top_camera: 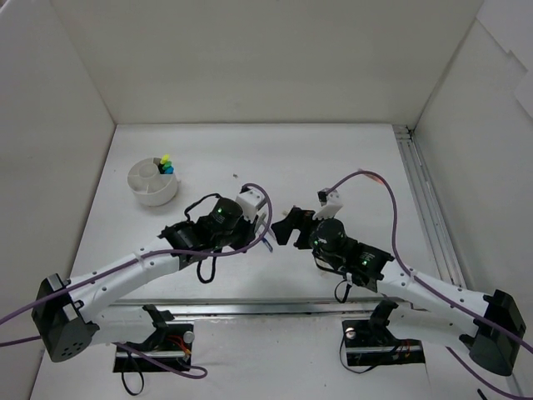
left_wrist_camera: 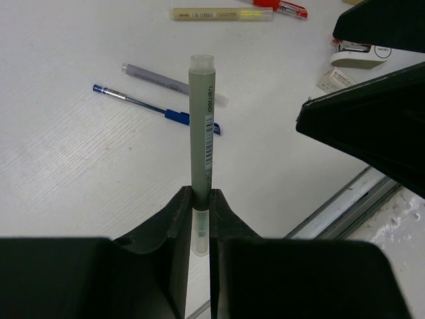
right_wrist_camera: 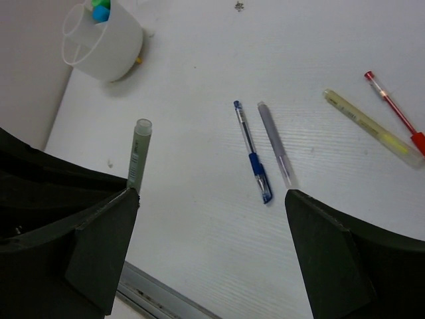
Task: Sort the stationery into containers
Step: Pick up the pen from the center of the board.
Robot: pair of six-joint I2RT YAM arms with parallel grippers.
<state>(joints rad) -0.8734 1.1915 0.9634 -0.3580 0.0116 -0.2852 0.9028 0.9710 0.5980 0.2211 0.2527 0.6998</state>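
Pinching a grey-green pen [left_wrist_camera: 201,119] by one end in the left gripper [left_wrist_camera: 201,199], jaws closed on it; holding the right gripper [right_wrist_camera: 209,196] wide open above a blue pen [right_wrist_camera: 253,152] and pale grey pen [right_wrist_camera: 274,143], with the divided white tub [right_wrist_camera: 113,56] well apart.

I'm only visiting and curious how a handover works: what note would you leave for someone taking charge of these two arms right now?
Left gripper: jaws shut on a grey pen.
Right gripper: jaws open, empty.
White tub, far left of the table: a few highlighters in one compartment.
Loose on the table: blue pen, frosted pen, yellow stick, red pen.
Left to do: put the grey pen in the tub, then sort the rest.
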